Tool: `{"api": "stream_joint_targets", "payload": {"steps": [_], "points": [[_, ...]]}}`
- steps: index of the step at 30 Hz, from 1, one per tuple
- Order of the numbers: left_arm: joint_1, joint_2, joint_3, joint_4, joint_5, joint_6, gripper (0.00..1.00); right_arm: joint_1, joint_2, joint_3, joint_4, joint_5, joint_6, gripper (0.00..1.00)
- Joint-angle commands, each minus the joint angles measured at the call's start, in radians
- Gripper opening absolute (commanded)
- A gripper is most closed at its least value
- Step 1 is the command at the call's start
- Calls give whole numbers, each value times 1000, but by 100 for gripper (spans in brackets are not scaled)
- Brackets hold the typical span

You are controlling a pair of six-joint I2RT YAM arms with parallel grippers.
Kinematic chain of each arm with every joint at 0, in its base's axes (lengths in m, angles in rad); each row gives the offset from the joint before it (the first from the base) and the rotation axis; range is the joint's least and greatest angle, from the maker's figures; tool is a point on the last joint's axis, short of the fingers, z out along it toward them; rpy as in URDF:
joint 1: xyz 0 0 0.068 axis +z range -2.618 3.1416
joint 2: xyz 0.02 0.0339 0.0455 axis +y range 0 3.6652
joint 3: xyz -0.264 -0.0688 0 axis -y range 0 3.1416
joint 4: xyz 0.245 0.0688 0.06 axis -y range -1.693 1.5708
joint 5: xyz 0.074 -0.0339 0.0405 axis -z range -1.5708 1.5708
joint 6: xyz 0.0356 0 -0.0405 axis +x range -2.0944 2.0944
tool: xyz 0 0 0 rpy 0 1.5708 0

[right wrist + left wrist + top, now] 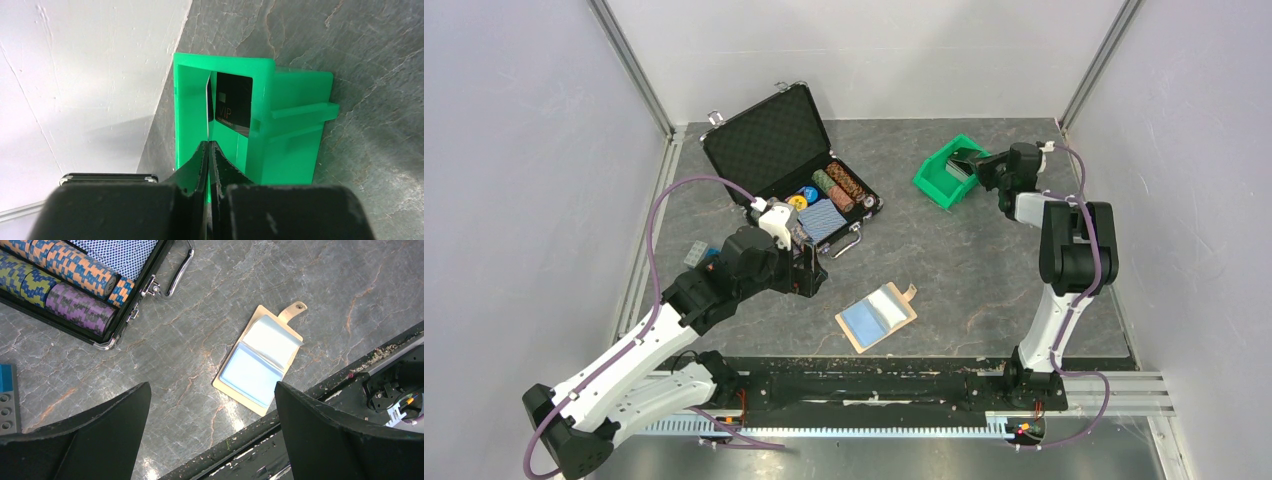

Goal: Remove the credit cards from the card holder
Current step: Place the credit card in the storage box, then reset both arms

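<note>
The tan card holder (pixel 876 316) (pixel 235 388) lies spread open near the table's front edge, tab pointing away. An empty light blue sleeve shows on its near side. My left gripper (pixel 810 270) (pixel 212 390) hangs open above the bare table, just left of the holder and apart from it. My right gripper (pixel 977 166) (pixel 208 145) is shut at the mouth of the green bin (pixel 939 180) (pixel 295 130), and a thin light card (pixel 207 110) seen edge-on runs from its fingertips into the bin. A black card marked VIP (pixel 233 102) stands inside the bin.
The open black chip case (pixel 769 135) with rows of poker chips (pixel 75 270) and a blue patterned block (pixel 822 218) sits at the back left. A blue and grey block (pixel 6 400) lies left of my left arm. The black front rail (pixel 280 440) runs just below the holder.
</note>
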Motion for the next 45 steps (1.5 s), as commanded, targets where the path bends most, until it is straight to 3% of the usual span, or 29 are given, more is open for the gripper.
{"api": "stream_joint_targets", "payload": {"steps": [1, 9, 16, 32, 39, 42, 45], "points": [[3, -13, 12, 36, -11, 48, 100, 8, 12, 45, 1, 51, -5, 0], [3, -14, 12, 37, -12, 48, 100, 11, 5, 41, -10, 72, -12, 0], [3, -15, 10, 36, -14, 48, 100, 11, -14, 71, -52, 95, -38, 25], [4, -27, 5, 37, -3, 45, 100, 6, -191, 143, -247, 166, -96, 35], [5, -27, 13, 33, 18, 46, 100, 22, -317, 135, -334, 12, -288, 42], [5, -45, 9, 34, 9, 44, 100, 32, -412, 89, -360, -85, -413, 52], [4, -59, 7, 31, 3, 36, 100, 54, -526, 70, -495, -107, -575, 73]]}}
